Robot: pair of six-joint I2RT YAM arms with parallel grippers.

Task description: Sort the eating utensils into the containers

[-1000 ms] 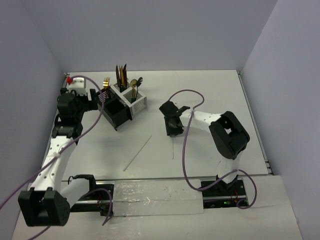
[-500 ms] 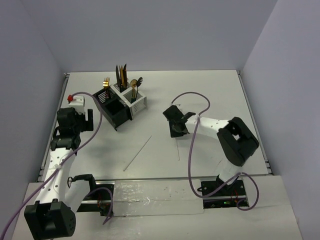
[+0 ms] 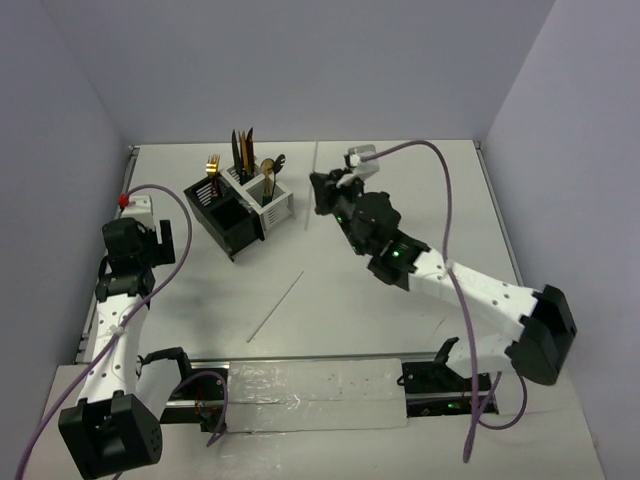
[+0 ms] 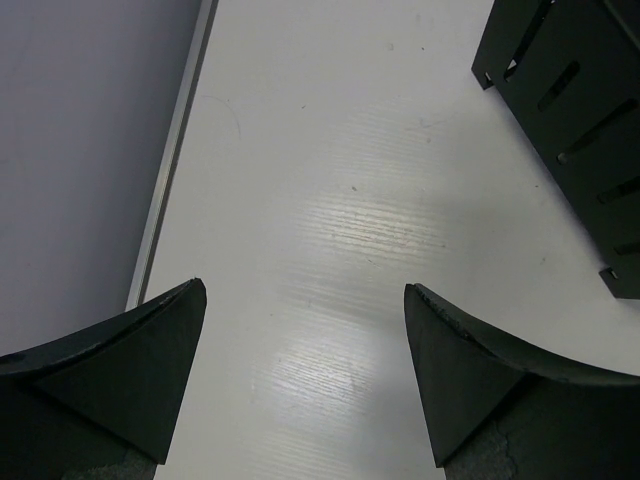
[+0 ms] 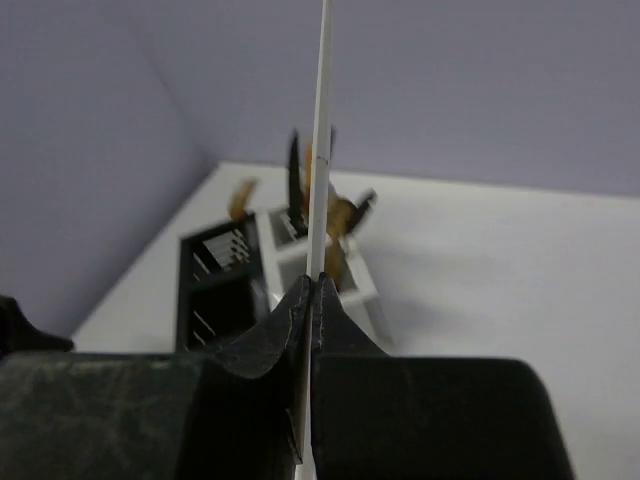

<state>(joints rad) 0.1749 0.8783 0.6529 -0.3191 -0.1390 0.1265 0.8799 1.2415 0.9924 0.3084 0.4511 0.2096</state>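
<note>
The right gripper (image 5: 313,285) is pinched tight on a pale chopstick (image 5: 322,130), held just right of the white caddy (image 3: 274,203). That caddy is crowded with standing utensils (image 3: 246,152). The black caddy (image 3: 225,220) joined to its left holds a gold fork (image 3: 212,166). A second chopstick (image 3: 275,305) lies flat on the white table (image 3: 430,190) — well apart from both caddies. The left gripper (image 4: 305,292) hangs over bare table left of the black caddy, fingers spread wide, holding nothing. Plain lilac walls (image 3: 300,60) close in the far side and both flanks.
</note>
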